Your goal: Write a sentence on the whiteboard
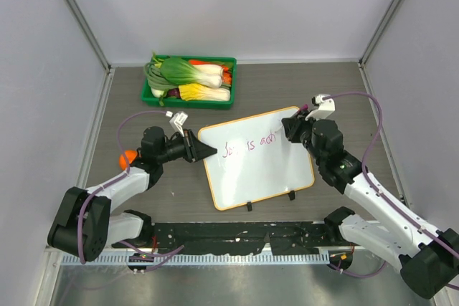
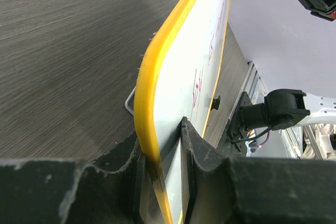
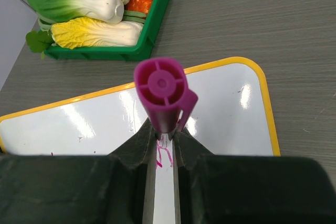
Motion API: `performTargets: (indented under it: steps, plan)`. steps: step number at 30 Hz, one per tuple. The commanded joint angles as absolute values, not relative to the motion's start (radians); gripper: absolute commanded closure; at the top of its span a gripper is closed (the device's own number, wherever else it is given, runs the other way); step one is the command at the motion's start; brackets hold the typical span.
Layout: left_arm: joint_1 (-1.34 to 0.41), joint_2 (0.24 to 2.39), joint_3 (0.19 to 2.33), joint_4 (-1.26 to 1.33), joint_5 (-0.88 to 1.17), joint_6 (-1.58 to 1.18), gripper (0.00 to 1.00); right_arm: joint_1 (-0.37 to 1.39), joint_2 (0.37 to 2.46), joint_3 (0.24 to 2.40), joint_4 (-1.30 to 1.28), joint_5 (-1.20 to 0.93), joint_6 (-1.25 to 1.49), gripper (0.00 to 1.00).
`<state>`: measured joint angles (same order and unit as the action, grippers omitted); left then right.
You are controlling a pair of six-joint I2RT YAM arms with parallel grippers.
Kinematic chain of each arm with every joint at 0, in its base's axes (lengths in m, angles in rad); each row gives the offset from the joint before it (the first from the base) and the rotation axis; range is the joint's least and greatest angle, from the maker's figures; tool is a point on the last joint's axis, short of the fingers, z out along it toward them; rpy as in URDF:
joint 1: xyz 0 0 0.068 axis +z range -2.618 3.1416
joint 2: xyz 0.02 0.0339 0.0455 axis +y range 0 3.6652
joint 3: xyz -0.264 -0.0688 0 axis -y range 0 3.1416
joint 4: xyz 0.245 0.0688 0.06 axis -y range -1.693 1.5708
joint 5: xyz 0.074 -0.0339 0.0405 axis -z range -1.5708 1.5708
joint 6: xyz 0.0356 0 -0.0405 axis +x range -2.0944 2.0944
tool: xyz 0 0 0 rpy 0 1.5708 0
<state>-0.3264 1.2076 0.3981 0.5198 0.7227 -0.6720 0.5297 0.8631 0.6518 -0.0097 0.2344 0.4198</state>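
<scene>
Left gripper [image 1: 204,150]: jaws narrow, clamped on the orange-yellow rim at the left edge of the whiteboard [image 1: 258,166]; one finger on either face in the left wrist view [image 2: 163,182].

Right gripper [image 1: 290,132]: closed round a marker [image 3: 160,85] with a purple-pink end, the barrel running down between the fingers [image 3: 126,153]. It was poised over the board's upper right part. The marker tip lay at the board face; actual contact could not be told.

Whiteboard: held up at a tilt over the grey table [image 1: 129,116], mid-table between the two arms, skewed slightly, two black feet [image 1: 249,206] at its near edge.

Sentence [image 1: 247,145]: thin purple-pink cursive, one short line across the board's upper half; words only partly readable.

Green tray [image 1: 233,77]: well behind the board, holding bok choy [image 1: 179,69] and other vegetables.
</scene>
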Motion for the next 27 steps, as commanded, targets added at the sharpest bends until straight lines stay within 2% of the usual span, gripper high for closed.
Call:
performTargets:
  steps: [1,27]
  plan:
    - [-0.328,1.218,0.371,0.431,0.589,-0.505,1.00,0.528,0.873,0.689,0.040,0.271,0.399,0.99]
    - [-0.328,1.221,0.370,0.431,0.588,-0.505,1.00,0.528,0.856,0.594,0.008,0.278,0.397,0.99]
